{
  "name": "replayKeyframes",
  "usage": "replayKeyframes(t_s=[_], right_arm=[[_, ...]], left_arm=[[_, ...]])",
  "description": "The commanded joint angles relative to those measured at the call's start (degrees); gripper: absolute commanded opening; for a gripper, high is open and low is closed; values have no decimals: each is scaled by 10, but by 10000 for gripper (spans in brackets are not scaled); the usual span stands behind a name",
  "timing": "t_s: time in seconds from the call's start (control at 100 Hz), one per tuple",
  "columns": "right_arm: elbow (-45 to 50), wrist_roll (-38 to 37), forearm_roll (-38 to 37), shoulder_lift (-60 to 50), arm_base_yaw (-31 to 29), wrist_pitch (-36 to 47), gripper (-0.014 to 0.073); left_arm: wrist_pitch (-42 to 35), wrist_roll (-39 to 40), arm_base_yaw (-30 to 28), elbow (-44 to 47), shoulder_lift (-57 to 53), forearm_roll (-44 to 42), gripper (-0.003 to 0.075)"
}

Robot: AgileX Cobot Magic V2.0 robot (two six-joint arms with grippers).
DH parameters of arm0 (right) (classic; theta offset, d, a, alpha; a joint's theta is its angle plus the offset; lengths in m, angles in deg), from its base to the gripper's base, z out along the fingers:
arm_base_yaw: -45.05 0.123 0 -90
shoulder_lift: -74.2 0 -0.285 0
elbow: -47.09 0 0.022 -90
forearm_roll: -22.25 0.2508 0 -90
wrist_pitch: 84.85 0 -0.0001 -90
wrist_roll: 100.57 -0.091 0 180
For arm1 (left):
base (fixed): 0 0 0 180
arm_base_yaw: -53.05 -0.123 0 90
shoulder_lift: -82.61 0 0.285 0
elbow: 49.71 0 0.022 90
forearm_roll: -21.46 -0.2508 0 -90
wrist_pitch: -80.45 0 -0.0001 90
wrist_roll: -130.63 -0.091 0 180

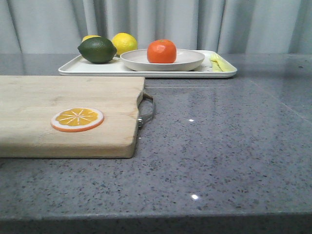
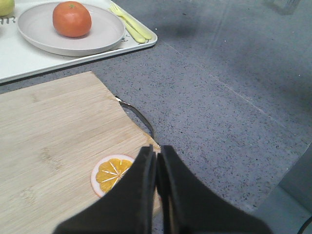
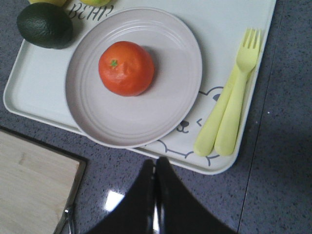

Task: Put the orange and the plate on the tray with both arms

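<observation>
The orange [image 1: 161, 51] sits in the off-white plate [image 1: 190, 61], and the plate rests on the white tray [image 1: 97, 69] at the back of the table. They also show in the left wrist view as orange [image 2: 71, 19], plate [image 2: 105, 34] and tray [image 2: 29, 63], and in the right wrist view as orange [image 3: 126, 68], plate [image 3: 146, 117] and tray [image 3: 44, 78]. My left gripper [image 2: 156, 152] is shut and empty above the cutting board's corner. My right gripper [image 3: 156, 162] is shut and empty above the table beside the tray's edge. Neither gripper shows in the front view.
A wooden cutting board [image 1: 58, 102] with a metal handle [image 1: 147, 109] carries a flat orange slice [image 1: 77, 119]. On the tray lie a dark green lime [image 1: 97, 49], a yellow lemon [image 1: 125, 43] and a yellow-green fork and spoon [image 3: 229, 117].
</observation>
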Motion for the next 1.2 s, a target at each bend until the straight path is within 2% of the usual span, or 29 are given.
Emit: replayKeyframes(t_s=[0.0, 0.27, 0.81, 1.19], right_arm=[[15, 12, 10, -69, -2, -17, -68], [133, 36, 8, -170, -2, 16, -68], [558, 118, 8, -428, -2, 254, -68], [760, 138, 8, -581, -2, 375, -68]], left_arm=[[-42, 5, 0, -14, 0, 6, -19], [-42, 5, 0, -14, 0, 6, -19], [-45, 5, 0, -14, 0, 6, -19], [-45, 1, 0, -14, 0, -11, -19]])
